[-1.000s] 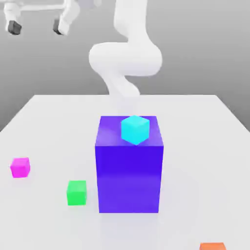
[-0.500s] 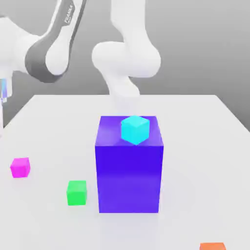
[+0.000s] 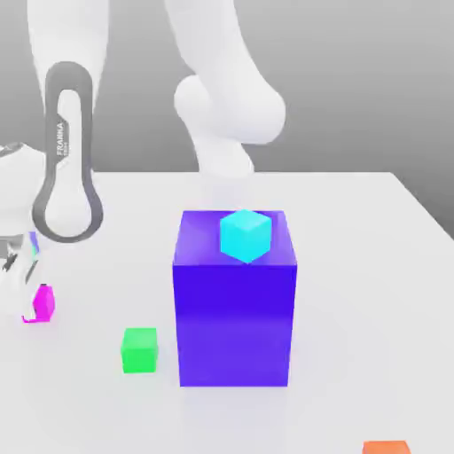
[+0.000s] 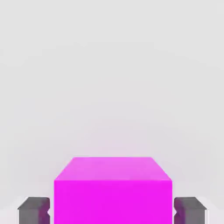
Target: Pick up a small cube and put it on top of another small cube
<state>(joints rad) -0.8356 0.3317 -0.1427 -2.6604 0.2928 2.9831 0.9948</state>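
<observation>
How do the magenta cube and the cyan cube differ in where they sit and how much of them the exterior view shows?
The magenta cube is on the table; the cyan cube sits atop the big blue block. The magenta cube is partly hidden by the tool, the cyan cube unobstructed. Both are small, plain cubes.

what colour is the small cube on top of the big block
Plain cyan: the small cube on the blue-purple block shows best in the exterior view.

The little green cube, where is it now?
In the exterior view, the green cube sits on the table, just left of the big blue block.
</observation>
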